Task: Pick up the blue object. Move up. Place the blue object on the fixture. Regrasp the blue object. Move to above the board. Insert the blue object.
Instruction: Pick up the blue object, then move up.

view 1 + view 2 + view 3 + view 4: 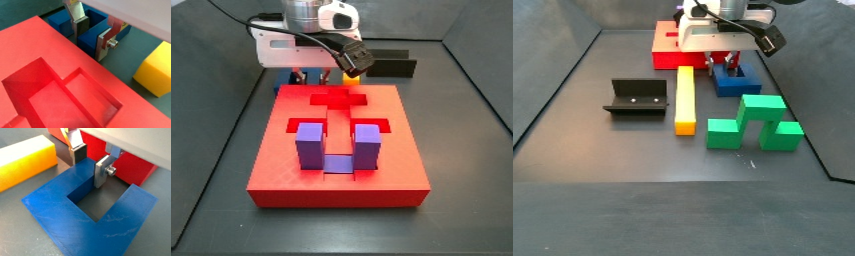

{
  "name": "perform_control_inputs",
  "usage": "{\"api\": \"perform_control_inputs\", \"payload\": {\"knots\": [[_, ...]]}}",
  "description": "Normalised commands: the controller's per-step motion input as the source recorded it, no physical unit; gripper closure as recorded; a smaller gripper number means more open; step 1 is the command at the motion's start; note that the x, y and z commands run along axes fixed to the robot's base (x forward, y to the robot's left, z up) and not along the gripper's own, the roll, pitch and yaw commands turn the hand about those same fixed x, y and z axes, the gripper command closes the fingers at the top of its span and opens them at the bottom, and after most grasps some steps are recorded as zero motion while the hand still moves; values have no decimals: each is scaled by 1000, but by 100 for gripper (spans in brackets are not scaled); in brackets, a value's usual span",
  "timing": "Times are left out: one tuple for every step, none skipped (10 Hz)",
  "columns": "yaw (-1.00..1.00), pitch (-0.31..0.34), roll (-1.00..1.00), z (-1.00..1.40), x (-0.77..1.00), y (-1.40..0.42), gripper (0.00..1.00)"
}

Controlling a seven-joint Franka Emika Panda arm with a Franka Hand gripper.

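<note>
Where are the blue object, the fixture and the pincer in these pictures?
blue object [63, 205]: a wrist view, on the top face of its base.
fixture [636, 97]: a side view, on its upright back wall.
pincer [91, 163]: a wrist view, midway between the fingertips, straddling one prong.

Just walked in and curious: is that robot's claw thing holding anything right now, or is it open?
Gripper: closed on something; its fingers grip one prong of the blue object, which lies on the floor.

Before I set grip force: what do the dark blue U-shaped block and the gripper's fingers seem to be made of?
The dark blue U-shaped block looks like matte plastic: dull surface, fine scuffs, no glare. The tool, lowered over one prong, has fingers that look like brushed metal plates, silver with a soft sheen; their dark pads could be rubber, but that's uncertain.
</note>
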Motion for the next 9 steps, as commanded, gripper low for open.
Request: {"api": "perform_control_inputs", "payload": {"knots": [[0, 0, 0, 0, 0, 0, 100], [0, 0, 0, 0, 0, 0, 100], [0, 0, 0, 0, 0, 0, 100], [0, 0, 0, 0, 0, 0, 100], [0, 0, 0, 0, 0, 0, 100], [0, 0, 0, 0, 0, 0, 100], [0, 0, 0, 0, 0, 0, 100], [0, 0, 0, 833, 0, 0, 100], [40, 40, -9, 727, -3, -56, 100]]}}
